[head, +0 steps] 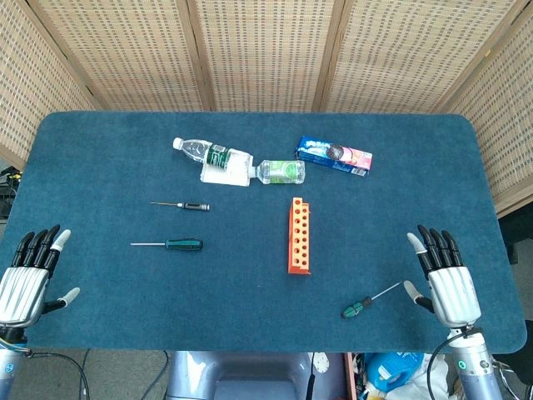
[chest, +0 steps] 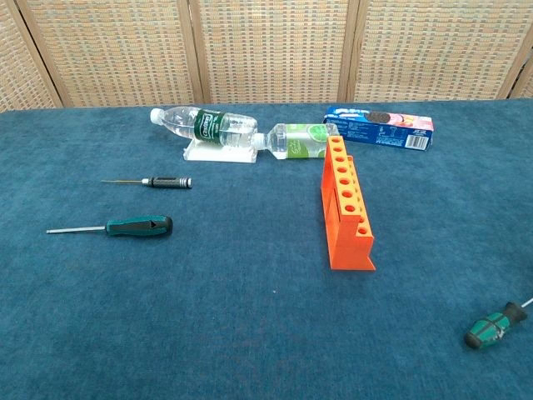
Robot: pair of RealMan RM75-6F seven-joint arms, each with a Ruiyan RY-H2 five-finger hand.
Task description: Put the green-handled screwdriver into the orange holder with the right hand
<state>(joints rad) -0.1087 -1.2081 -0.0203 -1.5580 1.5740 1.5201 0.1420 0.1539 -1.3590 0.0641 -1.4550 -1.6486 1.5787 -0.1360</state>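
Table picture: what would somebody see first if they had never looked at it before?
The bright orange holder with its rows of holes stands out in the middle of the blue table. Two robot hands wait at the near corners, the left hand and the right hand, fingers spread. A small green-handled screwdriver lies just beside the right hand.

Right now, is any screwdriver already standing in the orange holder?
No: the orange holder has only bare holes, and all three screwdrivers lie flat on the blue table.
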